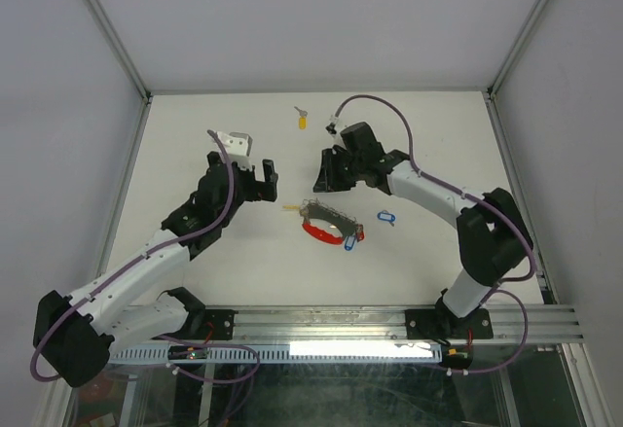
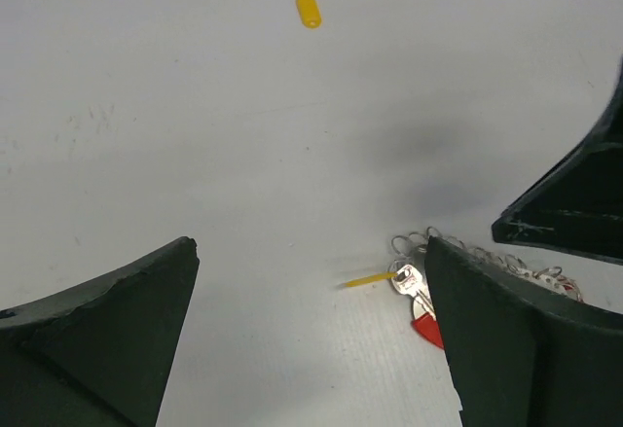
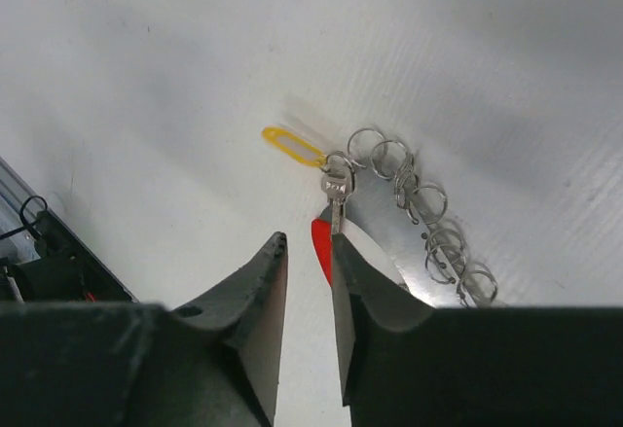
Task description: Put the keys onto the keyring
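The right claw [image 3: 310, 242] is kept parted just a crack, nothing pinched. A key [image 3: 335, 198] is seen right at its tips, the keyring [image 3: 419, 203] just beyond. The left claw [image 2: 310, 247] is spread wide, with a yellow-tagged key [image 2: 308, 7] spotted far ahead.

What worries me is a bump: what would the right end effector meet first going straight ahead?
Probably the key on the end of the keyring, lying just beyond the tips of the right end effector; how close is unclear.
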You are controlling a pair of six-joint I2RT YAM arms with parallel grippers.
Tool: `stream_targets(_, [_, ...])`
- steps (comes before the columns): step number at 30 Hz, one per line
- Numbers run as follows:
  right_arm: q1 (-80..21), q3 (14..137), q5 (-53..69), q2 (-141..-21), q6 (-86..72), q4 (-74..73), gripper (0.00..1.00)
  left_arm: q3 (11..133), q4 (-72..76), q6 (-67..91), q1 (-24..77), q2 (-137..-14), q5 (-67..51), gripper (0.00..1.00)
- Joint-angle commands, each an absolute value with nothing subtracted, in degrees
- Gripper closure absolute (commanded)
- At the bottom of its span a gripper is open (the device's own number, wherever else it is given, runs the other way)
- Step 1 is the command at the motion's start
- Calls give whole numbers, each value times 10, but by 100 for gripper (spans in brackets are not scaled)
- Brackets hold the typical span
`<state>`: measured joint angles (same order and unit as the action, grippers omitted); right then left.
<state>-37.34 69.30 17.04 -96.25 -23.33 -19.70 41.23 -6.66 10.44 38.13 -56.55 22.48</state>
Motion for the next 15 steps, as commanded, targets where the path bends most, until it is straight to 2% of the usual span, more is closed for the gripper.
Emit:
stream_targets(1, [-350, 664, 183, -891, -237, -122, 70, 442, -85, 133, 330, -566, 156, 1])
stream_targets(5, [-340, 615, 135, -804, -220, -103, 57, 467, -126, 128, 307, -566, 155, 1])
stream_targets(9, [-338, 527, 59, -677, -190, -51, 34, 488, -165, 121, 306, -548, 174, 1])
stream_targets(11, [-337, 489, 16, -598, -183, -33, 28, 489, -178, 121, 306, -530, 181, 1])
stream_targets(15, [-337, 470, -3, -488, -124, -86, 13, 481, -204, 123, 306, -487, 192, 1])
